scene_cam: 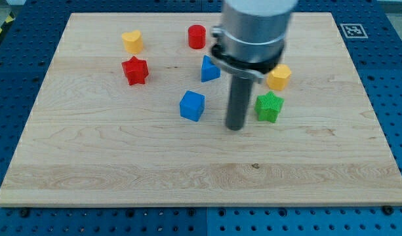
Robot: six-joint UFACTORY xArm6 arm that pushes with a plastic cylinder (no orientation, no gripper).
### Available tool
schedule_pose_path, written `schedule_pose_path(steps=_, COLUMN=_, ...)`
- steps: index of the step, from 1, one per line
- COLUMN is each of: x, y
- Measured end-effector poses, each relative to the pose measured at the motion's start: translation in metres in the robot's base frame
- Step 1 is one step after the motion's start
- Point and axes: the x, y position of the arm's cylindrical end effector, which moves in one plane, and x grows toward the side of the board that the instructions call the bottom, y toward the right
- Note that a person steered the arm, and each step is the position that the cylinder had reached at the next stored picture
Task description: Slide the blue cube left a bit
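A single camera looks down at a steep slant from the near edge of the pale wooden table (187,164), facing toward its far edge at the view's top. It stands close enough that the table nearly fills the frame, with blue perforated surround (397,98) showing at the sides. The grey cylindrical arm housing (256,29) enters from the top, cropped, with my tip (235,128) near centre.
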Motion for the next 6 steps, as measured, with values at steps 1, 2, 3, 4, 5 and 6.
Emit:
schedule_pose_path(steps=1, x=-0.023, y=-0.018)
schedule_pose_path(steps=2, x=-0.035, y=-0.018)
schedule_pose_path(steps=3, x=-0.052, y=-0.023)
schedule_pose_path(steps=4, x=-0.069, y=-0.05)
schedule_pose_path(steps=5, x=-0.069, y=-0.076)
schedule_pose_path(steps=6, x=-0.069, y=-0.088)
